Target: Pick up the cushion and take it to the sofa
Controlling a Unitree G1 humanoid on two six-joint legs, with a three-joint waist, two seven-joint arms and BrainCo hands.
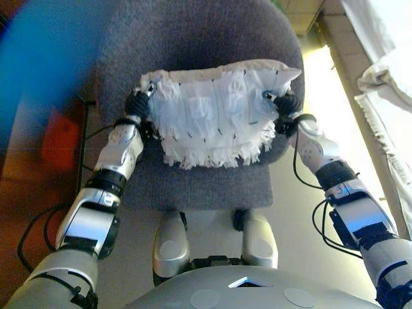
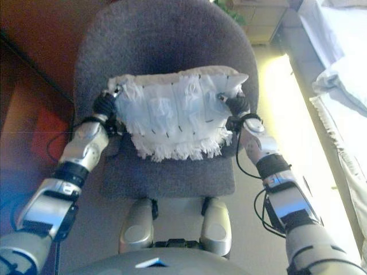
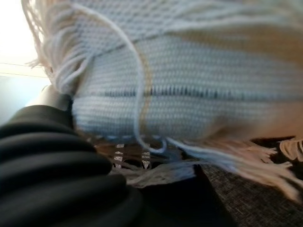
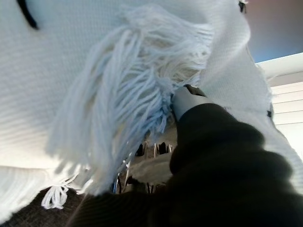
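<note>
The cushion (image 1: pixel 215 112) is white knit with long fringes and small dark stitches. I hold it by its two ends, in front of the back of a grey chair (image 1: pixel 193 35) and above its seat (image 1: pixel 199 183). My left hand (image 1: pixel 136 103) grips its left end, with the thumb over the front edge. My right hand (image 1: pixel 285 106) grips its right end, with the thumb (image 4: pixel 187 100) pressed into the fringe. The fingers of both hands are partly hidden behind the cushion. The left wrist view shows the cushion's knit side (image 3: pixel 189 94) very close.
The grey upholstered chair stands right in front of me. White bedding or cloth (image 2: pixel 344 74) hangs along the right side, with a strip of pale floor (image 2: pixel 287 114) between. A reddish-brown surface (image 2: pixel 34 114) lies on the left. A wooden cabinet (image 2: pixel 258 17) stands behind the chair.
</note>
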